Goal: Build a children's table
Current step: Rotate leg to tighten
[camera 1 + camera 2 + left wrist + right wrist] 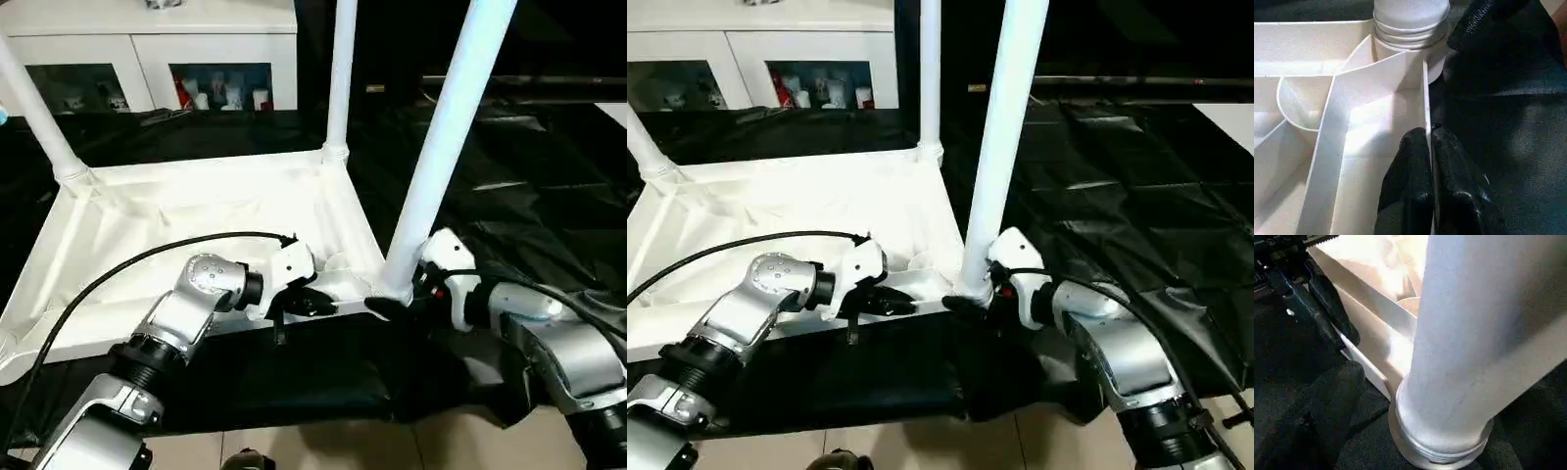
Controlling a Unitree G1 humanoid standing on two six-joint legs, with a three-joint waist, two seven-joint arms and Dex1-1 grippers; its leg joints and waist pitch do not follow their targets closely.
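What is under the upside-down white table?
The table top lies on black sheeting that spreads out past its edges, with pale floor showing in front. Whatever is directly beneath the top is covered by it.

Both head eyes look forward and down on the near-right leg (446, 147); each wrist camera sits very close beside that leg's socket, their shared ground

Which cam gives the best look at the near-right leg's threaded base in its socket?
Right wrist view: the leg base sits close up, thread rings visible at the socket. Left wrist view shows its threads from farther off. Head views show the leg cut off at the top, joint small.
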